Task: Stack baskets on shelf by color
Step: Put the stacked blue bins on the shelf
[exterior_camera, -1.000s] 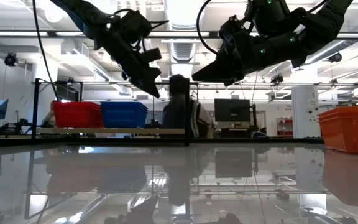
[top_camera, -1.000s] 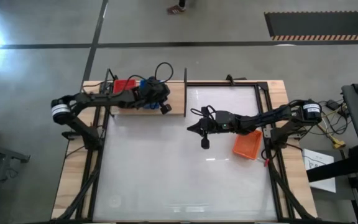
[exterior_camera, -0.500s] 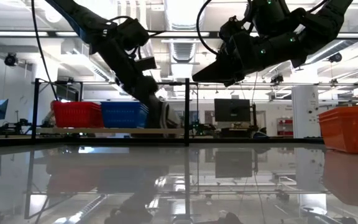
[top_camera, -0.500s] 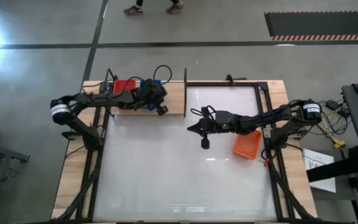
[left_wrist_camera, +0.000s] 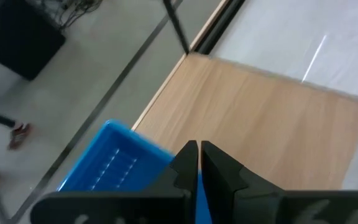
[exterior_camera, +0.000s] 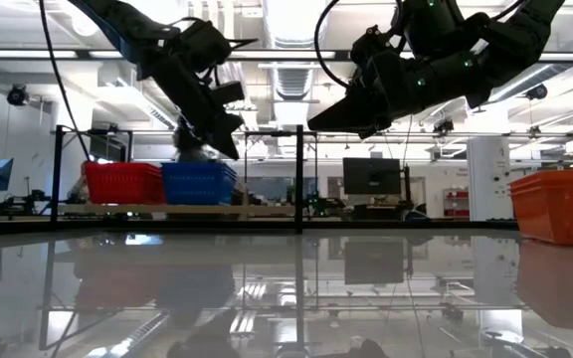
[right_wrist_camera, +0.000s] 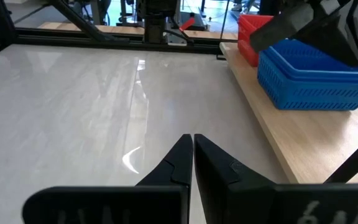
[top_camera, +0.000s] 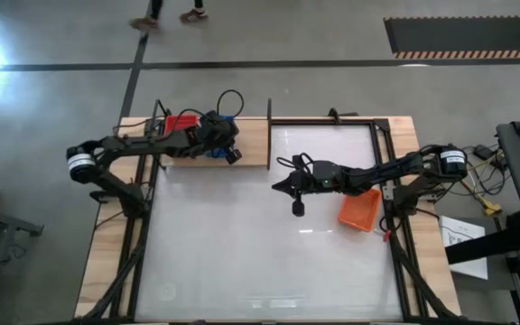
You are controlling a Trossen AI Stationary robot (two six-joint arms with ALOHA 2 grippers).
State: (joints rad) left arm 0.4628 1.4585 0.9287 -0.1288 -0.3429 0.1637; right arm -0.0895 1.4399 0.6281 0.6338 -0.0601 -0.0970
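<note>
The light-wood shelf (top_camera: 253, 144) lies at the table's far left, with its dark post (top_camera: 269, 110) at its right end. A red basket (top_camera: 183, 122) and a blue basket (exterior_camera: 199, 182) stand side by side on it. My left gripper (exterior_camera: 231, 151) hovers shut and empty just above the blue basket's right end (left_wrist_camera: 114, 165). An orange basket (top_camera: 359, 210) rests on the white tabletop at the right. My right gripper (top_camera: 281, 187) hangs shut and empty over the table's middle, left of the orange basket.
The shelf's right end (left_wrist_camera: 272, 118) is bare wood. The glossy white tabletop (right_wrist_camera: 73, 93) stretches between the shelf and the orange basket (exterior_camera: 563, 204). Black frame rails (top_camera: 382, 144) run along the table's edges. A person walks on the floor beyond the far edge (top_camera: 165, 16).
My left gripper moved a little toward the table's left, over the blue basket's end. It stays shut. The person behind the table has walked leftward.
</note>
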